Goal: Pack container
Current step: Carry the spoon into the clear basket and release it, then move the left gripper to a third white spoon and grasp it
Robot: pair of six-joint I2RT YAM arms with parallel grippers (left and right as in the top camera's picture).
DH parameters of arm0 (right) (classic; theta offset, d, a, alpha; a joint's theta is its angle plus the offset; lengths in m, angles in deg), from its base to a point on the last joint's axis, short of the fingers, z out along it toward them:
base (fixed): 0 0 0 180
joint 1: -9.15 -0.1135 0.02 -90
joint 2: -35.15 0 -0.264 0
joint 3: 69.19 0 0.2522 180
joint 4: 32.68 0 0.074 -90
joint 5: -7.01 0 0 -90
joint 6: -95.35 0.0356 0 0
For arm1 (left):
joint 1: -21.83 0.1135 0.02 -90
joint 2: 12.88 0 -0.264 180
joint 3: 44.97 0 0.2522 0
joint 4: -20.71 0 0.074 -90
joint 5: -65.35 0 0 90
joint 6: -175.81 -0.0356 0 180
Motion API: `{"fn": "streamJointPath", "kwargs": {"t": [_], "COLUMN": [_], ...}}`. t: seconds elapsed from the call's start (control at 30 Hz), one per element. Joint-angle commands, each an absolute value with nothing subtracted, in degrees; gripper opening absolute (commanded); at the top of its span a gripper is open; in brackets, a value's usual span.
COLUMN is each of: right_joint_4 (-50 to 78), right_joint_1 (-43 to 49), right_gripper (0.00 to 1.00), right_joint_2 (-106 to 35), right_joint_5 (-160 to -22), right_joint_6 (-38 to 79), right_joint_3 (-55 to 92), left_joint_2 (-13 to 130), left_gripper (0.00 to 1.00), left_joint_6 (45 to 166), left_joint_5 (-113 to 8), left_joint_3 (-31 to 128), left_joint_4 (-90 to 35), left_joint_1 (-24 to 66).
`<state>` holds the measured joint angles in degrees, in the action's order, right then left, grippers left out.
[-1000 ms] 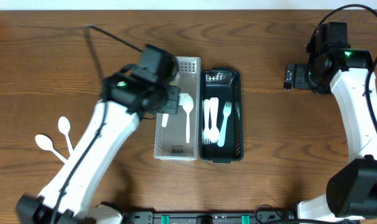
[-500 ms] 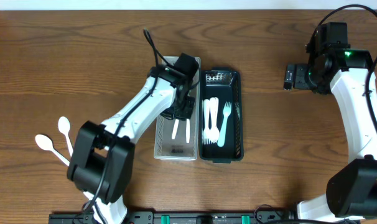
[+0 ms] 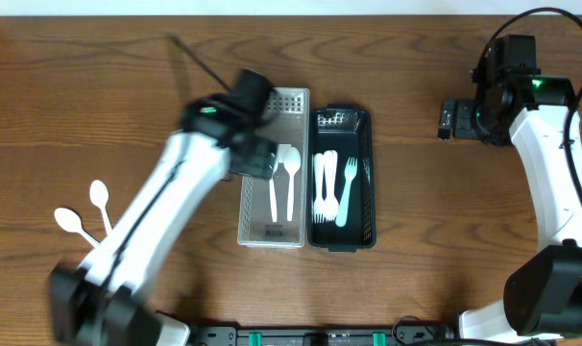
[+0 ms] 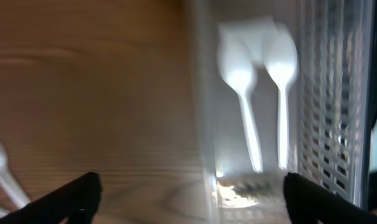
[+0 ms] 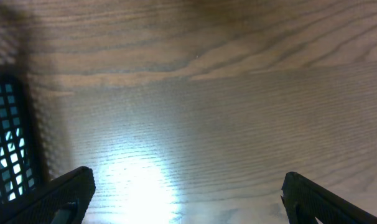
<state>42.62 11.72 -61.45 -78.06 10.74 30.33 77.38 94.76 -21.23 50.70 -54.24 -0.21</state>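
Note:
A clear white container (image 3: 289,99) stands at mid-table with two white spoons (image 3: 282,183) lying side by side in it. The left wrist view shows the same spoons (image 4: 241,93) with their bowls at the far end. My left gripper (image 3: 256,158) hovers open over the container's left wall (image 4: 204,124), nothing between its fingers (image 4: 76,198). Beside the container on the right is a dark green container (image 3: 368,125) holding several white forks (image 3: 334,187). My right gripper (image 3: 448,119) is open over bare wood at the far right, empty.
Two loose white spoons (image 3: 87,211) lie on the table at the left; one spoon (image 4: 0,167) shows at the left wrist view's edge. The dark container's mesh wall (image 5: 8,134) is at the left of the right wrist view.
My left gripper opened and let go of a spoon, which now lies in the clear container beside the first. The left arm moved down a little. The right arm stayed still.

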Motion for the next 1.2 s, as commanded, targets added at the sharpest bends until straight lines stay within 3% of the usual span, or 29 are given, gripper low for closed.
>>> {"fn": "streamJointPath", "kwargs": {"t": [0.0, 0.23, 0.4, 0.73, 1.17], "right_joint_4": [42.6, 42.0, 42.0, 42.6, 42.9], "right_joint_1": [11.8, 11.8, 11.8, 11.8, 11.8], "right_gripper": [0.99, 0.99, 0.99, 0.99, 0.99], "right_joint_2": [-61.4, -61.4, -61.4, -61.4, -61.4], "right_joint_5": [-77.9, -77.9, -77.9, -77.9, -77.9], "right_joint_6": [9.3, 9.3, 9.3, 9.3, 9.3], "right_joint_3": [30.4, 30.4, 30.4, 30.4, 30.4], "left_joint_2": [68.2, 63.7, 67.9, 82.8, 92.9], "left_gripper": [0.98, 0.98, 0.98, 0.98, 0.98], "left_joint_6": [97.3, 97.2, 95.7, 91.6, 89.9], "left_joint_5": [-18.4, -18.9, -25.2, -28.4, -28.7], "left_joint_3": [52.4, 49.5, 42.5, 30.8, 30.7], "left_joint_4": [-56.5, -58.7, -52.4, -37.9, -33.2], "left_joint_1": [10.2, 36.2, 47.1, 50.1, 50.6]}}
